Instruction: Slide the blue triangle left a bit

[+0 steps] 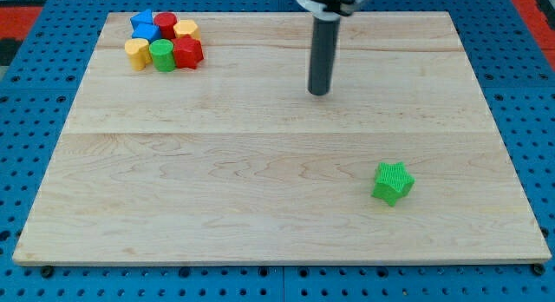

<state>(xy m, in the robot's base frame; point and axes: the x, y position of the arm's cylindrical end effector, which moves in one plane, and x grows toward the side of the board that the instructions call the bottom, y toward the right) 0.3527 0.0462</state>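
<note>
Pale wooden board [260,189] lies on a blue pegboard table [35,94]. Nearest, a green star [393,182] sits alone toward the view's bottom right. My tip [319,92] rests bare on the board, touching no block, well apart from the far-left cluster, where the blue triangle [142,22] sits by red [165,25] and blue [161,55] blocks.

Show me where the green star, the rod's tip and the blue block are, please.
green star [393,182]: camera view, on its top face.
my tip [319,93]: camera view, at the rod's very bottom end.
blue block [144,27]: camera view, on its upper face, in the top-left cluster.
</note>
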